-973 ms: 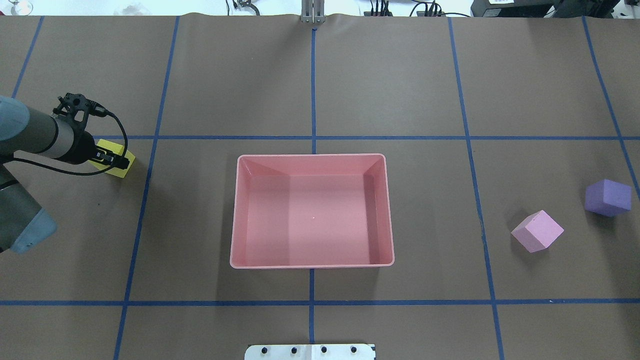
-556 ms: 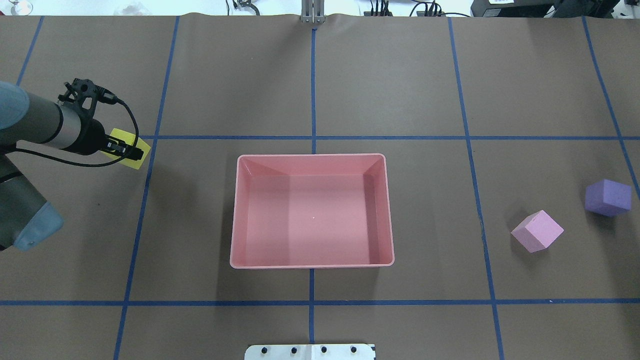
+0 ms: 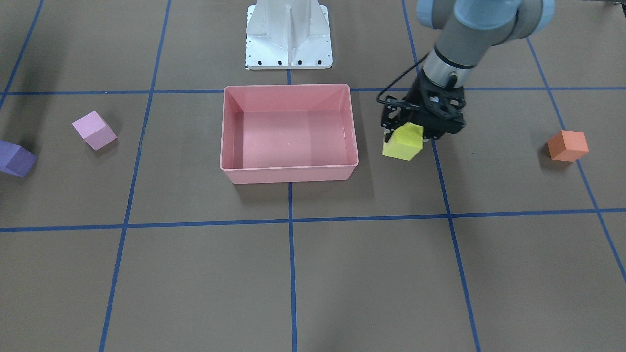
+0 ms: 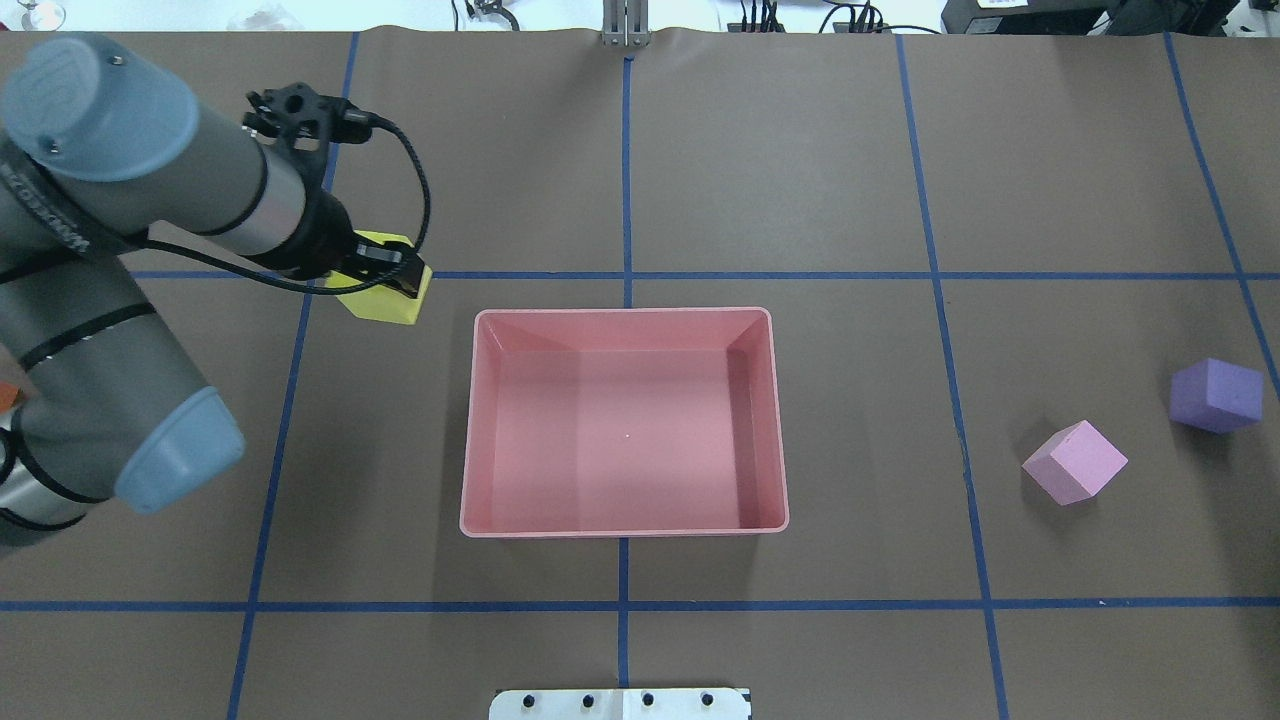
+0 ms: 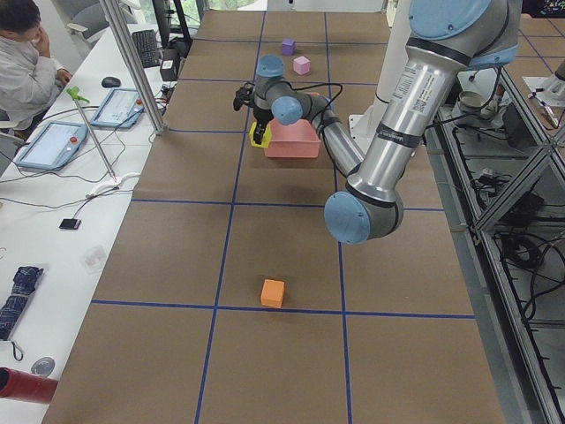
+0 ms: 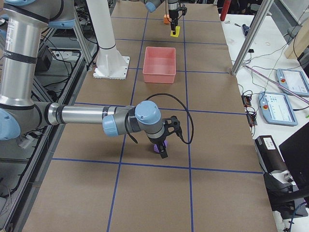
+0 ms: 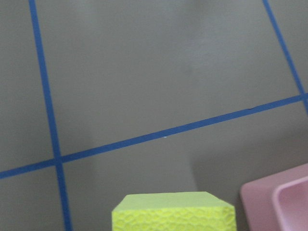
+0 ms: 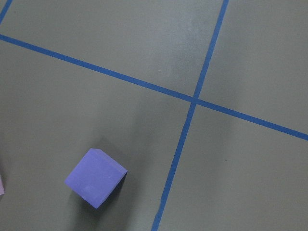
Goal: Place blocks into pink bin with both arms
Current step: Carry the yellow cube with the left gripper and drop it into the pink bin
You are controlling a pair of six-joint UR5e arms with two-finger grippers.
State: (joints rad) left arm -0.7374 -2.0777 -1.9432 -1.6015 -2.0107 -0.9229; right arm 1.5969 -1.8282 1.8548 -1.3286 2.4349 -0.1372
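Note:
My left gripper [image 4: 383, 272] is shut on the yellow-green block [image 4: 388, 299], held above the table just off the pink bin's [image 4: 620, 440] left wall. From the front, the block [image 3: 403, 143] hangs beside the bin [image 3: 288, 137]. The left wrist view shows the block [image 7: 173, 211] and a bin corner [image 7: 284, 202]. The orange block [image 3: 567, 145] lies far out on my left side. The light pink block [image 4: 1075, 462] and the purple block [image 4: 1215, 395] lie on my right. My right gripper [image 6: 163, 146] shows only from the side, near the purple block [image 8: 95, 177]; I cannot tell its state.
The white pedestal base [image 3: 288, 34] stands on my side of the bin. Blue tape lines grid the brown table. A person sits at a side table with tablets [image 5: 53, 146] beyond the table's far edge.
My left arm has carried the yellow-green block to the right and slightly farther away, from the table's left part to just beside the bin. The other blocks have not moved.

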